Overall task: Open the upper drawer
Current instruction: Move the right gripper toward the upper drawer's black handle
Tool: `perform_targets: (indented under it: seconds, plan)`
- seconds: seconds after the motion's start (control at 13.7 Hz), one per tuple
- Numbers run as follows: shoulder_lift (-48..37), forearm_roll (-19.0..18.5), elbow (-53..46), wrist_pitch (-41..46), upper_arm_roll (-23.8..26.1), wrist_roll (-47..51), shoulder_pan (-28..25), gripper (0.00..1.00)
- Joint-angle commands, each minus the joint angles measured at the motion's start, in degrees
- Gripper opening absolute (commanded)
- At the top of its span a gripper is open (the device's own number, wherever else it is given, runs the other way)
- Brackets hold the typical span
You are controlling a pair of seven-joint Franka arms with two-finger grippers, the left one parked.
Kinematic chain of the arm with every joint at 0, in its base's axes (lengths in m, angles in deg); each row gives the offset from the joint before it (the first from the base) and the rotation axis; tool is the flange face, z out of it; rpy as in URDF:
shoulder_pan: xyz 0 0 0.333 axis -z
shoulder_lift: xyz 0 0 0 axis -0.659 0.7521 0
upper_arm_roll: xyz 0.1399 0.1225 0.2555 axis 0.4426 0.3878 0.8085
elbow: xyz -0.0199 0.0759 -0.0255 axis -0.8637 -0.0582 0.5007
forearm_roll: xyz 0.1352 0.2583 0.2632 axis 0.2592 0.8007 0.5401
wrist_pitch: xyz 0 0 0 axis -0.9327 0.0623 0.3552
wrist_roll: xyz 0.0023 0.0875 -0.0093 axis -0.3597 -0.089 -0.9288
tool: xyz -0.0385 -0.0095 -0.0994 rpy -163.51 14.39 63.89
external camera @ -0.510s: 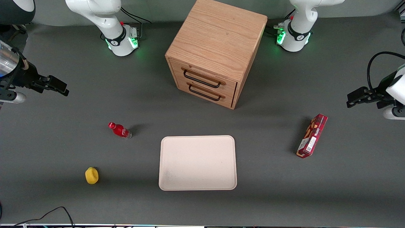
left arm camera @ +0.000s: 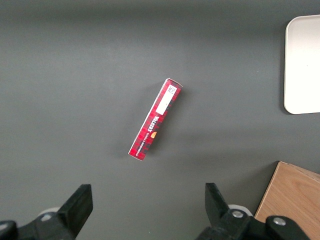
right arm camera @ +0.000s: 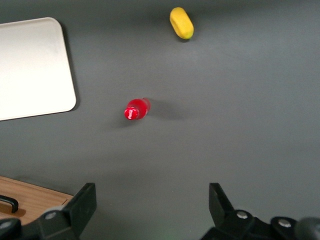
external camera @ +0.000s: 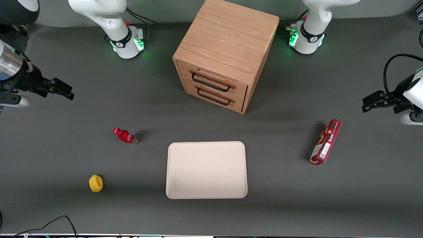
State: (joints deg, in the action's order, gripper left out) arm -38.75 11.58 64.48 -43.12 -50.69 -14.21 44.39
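The light oak cabinet (external camera: 228,49) stands at the middle of the table, farther from the front camera than the tray. Its upper drawer (external camera: 213,81) is closed, with a thin black bar handle (external camera: 211,84); the lower drawer (external camera: 214,96) sits under it, also closed. My right gripper (external camera: 67,92) hovers open and empty above bare table toward the working arm's end, well apart from the cabinet. In the right wrist view the gripper (right arm camera: 152,200) has its fingers (right arm camera: 82,202) wide apart, with a corner of the cabinet (right arm camera: 30,197) beside them.
A cream tray (external camera: 206,170) lies nearer the front camera than the cabinet. A red bottle (external camera: 125,136) and a yellow object (external camera: 96,183) lie toward the working arm's end. A red box (external camera: 326,141) lies toward the parked arm's end. A black cable (external camera: 49,223) runs at the front edge.
My right gripper has shifted slightly toward the cabinet. Nothing else has moved.
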Motion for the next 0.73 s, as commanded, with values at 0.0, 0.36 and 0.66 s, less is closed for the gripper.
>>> perform_targets:
  seconds: [0.0, 0.36, 0.66]
  plan:
    - [1.73, -0.21, -2.57, 0.29, 4.41, -0.65, -0.52, 1.00]
    - [6.91, 7.85, -4.25, -0.14, 17.42, -6.71, -0.96, 1.00]
    - [17.08, 9.46, -10.20, -2.43, 30.23, -9.53, -1.31, 1.00]
